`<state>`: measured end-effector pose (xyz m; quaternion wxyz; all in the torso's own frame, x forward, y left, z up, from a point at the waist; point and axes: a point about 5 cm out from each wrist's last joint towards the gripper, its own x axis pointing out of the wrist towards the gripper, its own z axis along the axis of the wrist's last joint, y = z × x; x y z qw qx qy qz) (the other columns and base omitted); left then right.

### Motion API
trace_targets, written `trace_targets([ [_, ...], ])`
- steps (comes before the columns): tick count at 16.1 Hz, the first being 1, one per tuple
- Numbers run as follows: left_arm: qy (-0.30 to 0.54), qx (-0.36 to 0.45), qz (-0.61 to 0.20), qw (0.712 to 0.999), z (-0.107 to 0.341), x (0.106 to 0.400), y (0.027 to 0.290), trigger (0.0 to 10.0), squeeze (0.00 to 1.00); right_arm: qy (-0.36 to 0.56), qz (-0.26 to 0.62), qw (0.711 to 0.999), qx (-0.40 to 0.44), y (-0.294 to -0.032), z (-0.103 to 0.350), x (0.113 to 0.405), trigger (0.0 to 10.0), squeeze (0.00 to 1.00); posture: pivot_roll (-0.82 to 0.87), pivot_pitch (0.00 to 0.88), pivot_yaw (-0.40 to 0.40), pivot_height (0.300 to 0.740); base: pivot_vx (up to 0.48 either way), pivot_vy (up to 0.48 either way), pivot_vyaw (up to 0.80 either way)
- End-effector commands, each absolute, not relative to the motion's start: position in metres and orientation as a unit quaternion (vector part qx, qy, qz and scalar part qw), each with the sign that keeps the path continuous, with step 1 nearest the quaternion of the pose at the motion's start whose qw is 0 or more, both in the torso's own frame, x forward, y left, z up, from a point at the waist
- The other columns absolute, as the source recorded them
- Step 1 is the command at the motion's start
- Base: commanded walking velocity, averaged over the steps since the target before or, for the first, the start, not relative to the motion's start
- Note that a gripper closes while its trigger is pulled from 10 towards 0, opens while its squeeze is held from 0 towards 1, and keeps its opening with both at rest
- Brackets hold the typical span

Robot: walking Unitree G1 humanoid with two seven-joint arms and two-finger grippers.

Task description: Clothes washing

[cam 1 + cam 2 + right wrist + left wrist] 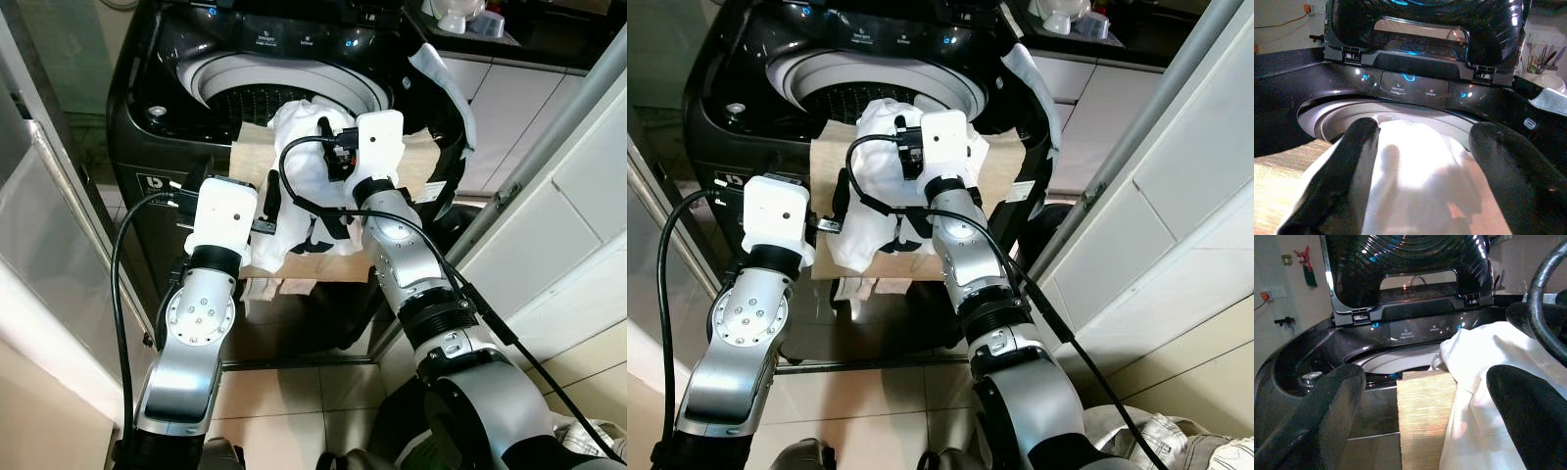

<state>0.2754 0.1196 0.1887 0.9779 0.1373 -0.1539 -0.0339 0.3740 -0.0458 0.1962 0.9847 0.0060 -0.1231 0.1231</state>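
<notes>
A dark top-loading washing machine [147, 69] stands before me with its lid [1405, 259] raised and its drum [260, 98] open. A tan board [257, 157] lies across the machine's front edge. A white cloth [304, 147] is heaped on the board, reaching to the drum's rim. My left gripper [1425, 387] is open at the cloth's near left side, with the board's edge and the cloth's side between its fingers. My right gripper [1425, 142] is open at the cloth's far end, one finger [1359, 147] on each side of the bulging fabric.
White cabinet doors [588, 196] close in on the right and a glass door frame [49, 196] on the left. A counter with small items [470, 20] runs behind at the right. More white fabric [269, 287] hangs under the board. Tiled floor [294, 392] lies below.
</notes>
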Motion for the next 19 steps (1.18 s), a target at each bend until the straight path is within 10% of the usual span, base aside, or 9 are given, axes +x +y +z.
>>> trace_targets([
  [1,-0.157,0.135,-0.048,0.977,0.190,0.277,0.113,10.0,0.00,-0.129,0.108,0.986,0.014,-0.053,0.201,0.373,10.0,1.00,0.12,0.015,-0.127,0.740,0.000,0.000,0.00],
  [4,-0.157,0.136,-0.046,0.977,0.190,0.277,0.114,10.0,0.00,-0.051,0.091,0.995,0.001,-0.059,0.179,0.378,10.0,1.00,0.12,0.014,-0.128,0.740,0.000,0.000,0.00],
  [5,-0.157,0.136,-0.047,0.977,0.190,0.277,0.115,10.0,0.00,-0.020,0.079,0.997,-0.002,-0.065,0.169,0.382,10.0,0.00,0.12,0.015,-0.123,0.740,0.000,0.000,0.00],
  [14,-0.157,0.135,-0.052,0.977,0.189,0.276,0.112,10.0,0.00,0.078,0.117,0.990,-0.021,-0.053,0.145,0.388,10.0,0.00,0.13,0.010,-0.128,0.740,0.000,0.000,0.00],
  [15,-0.157,0.135,-0.051,0.977,0.189,0.275,0.112,10.0,0.00,0.094,0.117,0.989,-0.014,-0.052,0.142,0.388,0.0,0.00,0.14,0.012,-0.130,0.740,0.000,0.000,0.00],
  [19,-0.155,0.136,-0.047,0.977,0.188,0.272,0.112,10.0,0.00,0.112,0.134,0.984,-0.034,-0.048,0.143,0.389,0.0,0.00,0.15,0.031,-0.142,0.740,0.000,0.000,0.00],
])
